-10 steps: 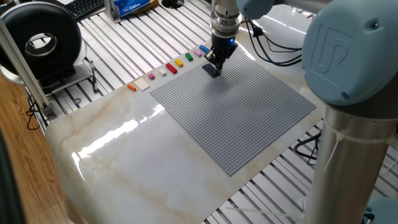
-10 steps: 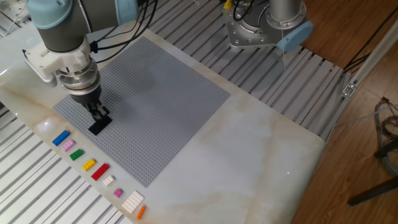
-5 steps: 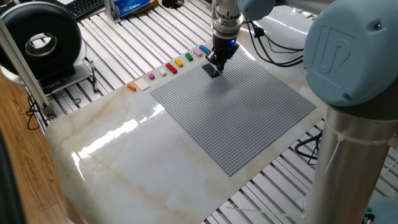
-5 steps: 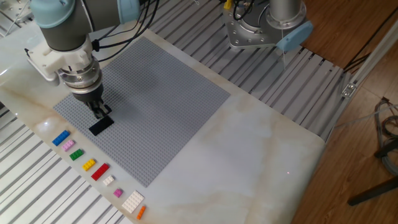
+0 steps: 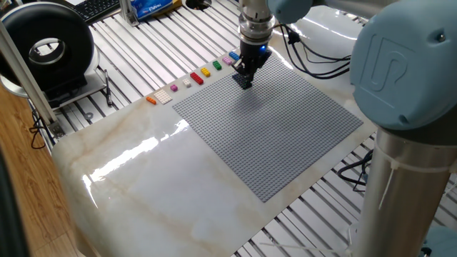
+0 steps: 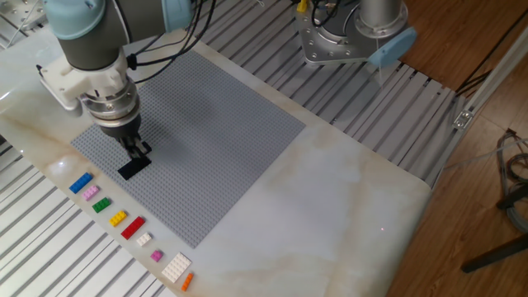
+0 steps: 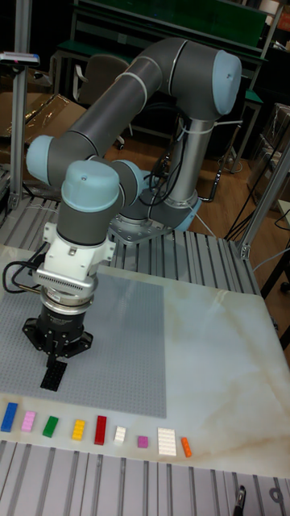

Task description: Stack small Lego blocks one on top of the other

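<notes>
A black Lego block (image 6: pixel 134 168) lies flat on the grey baseplate (image 6: pixel 223 124) near its edge, with nothing stacked on it. My gripper (image 6: pixel 139 149) hangs just above the block, its fingers closed together and holding nothing. The same block (image 7: pixel 55 375) shows under the gripper (image 7: pixel 58 357) in the tall view, and again as the block (image 5: pixel 244 83) below the gripper (image 5: pixel 245 73). A blue block (image 6: pixel 80 183) and a pink block (image 6: pixel 90 193) lie off the plate in a row on the marble.
The row beside the baseplate continues with a green brick (image 6: pixel 101 205), a yellow brick (image 6: pixel 118 218), a red brick (image 6: pixel 133 227), small white and purple bricks, a white plate (image 6: pixel 176 267) and an orange brick (image 6: pixel 186 281). The robot base (image 6: pixel 346 33) stands beyond the plate.
The gripper has shifted a little sideways above the black block, which has stayed in place on the baseplate.
</notes>
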`<state>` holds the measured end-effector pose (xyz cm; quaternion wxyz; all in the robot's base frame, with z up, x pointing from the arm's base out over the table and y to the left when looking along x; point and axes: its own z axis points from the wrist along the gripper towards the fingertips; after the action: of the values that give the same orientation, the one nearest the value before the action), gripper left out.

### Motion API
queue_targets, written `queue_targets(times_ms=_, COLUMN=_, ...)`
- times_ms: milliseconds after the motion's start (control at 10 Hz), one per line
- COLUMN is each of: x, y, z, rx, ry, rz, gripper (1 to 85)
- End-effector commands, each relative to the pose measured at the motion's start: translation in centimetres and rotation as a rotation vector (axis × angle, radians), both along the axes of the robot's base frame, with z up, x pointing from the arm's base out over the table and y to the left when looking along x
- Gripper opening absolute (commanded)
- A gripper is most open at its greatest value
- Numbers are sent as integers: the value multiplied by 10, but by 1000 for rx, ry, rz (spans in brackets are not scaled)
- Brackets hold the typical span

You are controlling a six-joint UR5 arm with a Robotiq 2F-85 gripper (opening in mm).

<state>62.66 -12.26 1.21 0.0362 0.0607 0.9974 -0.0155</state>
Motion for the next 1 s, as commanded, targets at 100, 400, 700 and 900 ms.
queue_targets(times_ms=100, x=10, y=26, z=-1, rx=36, ry=-31, rz=-48, gripper=10)
queue_targets(times_ms=400, x=12, y=27, z=-2, rx=42, ry=-36, rz=-45, gripper=10)
queue_targets(times_ms=700, x=10, y=29, z=-5, rx=41, ry=-39, rz=-48, gripper=10)
queue_targets(times_ms=900, x=7, y=29, z=-8, rx=36, ry=-38, rz=-46, gripper=10)
